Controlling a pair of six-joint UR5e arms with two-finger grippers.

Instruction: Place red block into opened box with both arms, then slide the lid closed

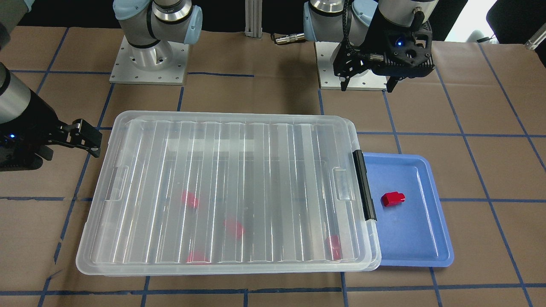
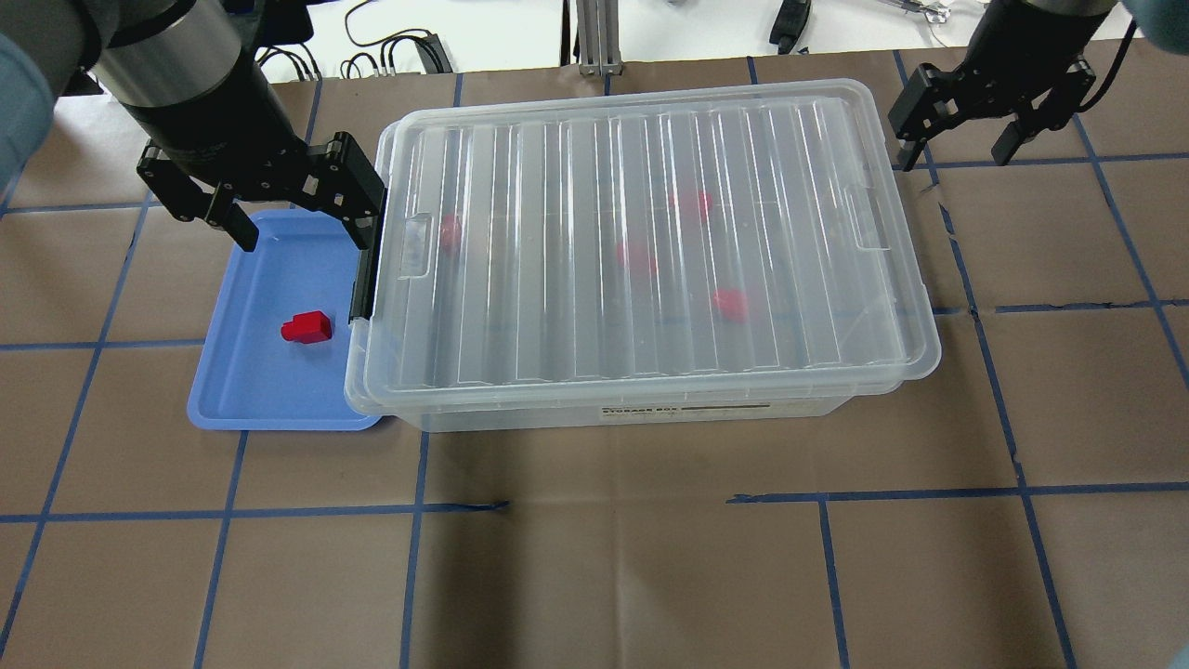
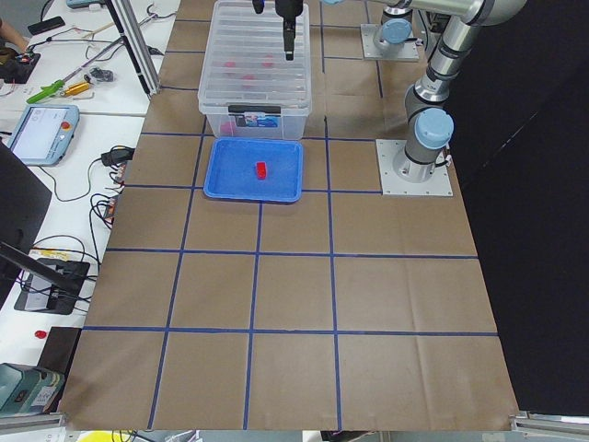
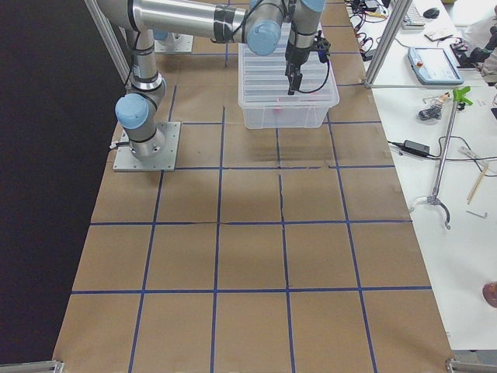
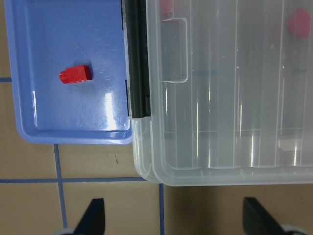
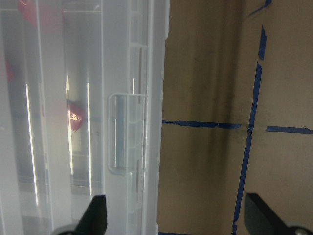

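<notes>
The ridged translucent lid (image 2: 650,232) lies over the clear box (image 2: 650,415) and covers nearly all of it, sitting a little askew toward my right. Several red blocks (image 1: 233,228) show blurred through it. One more red block (image 2: 307,327) lies on the blue tray (image 2: 251,390) beside the box's black latch bar (image 1: 364,183). My left gripper (image 2: 302,228) hangs open above the tray's far part and the latch end, holding nothing. My right gripper (image 2: 955,153) is open and empty just past the box's other short end, over the table.
The brown paper table (image 2: 594,557) with blue tape lines reaches wide in front of the box. Both arm bases (image 1: 149,59) stand behind the box in the front-facing view. Benches with cables and devices (image 3: 41,129) line the table's far side.
</notes>
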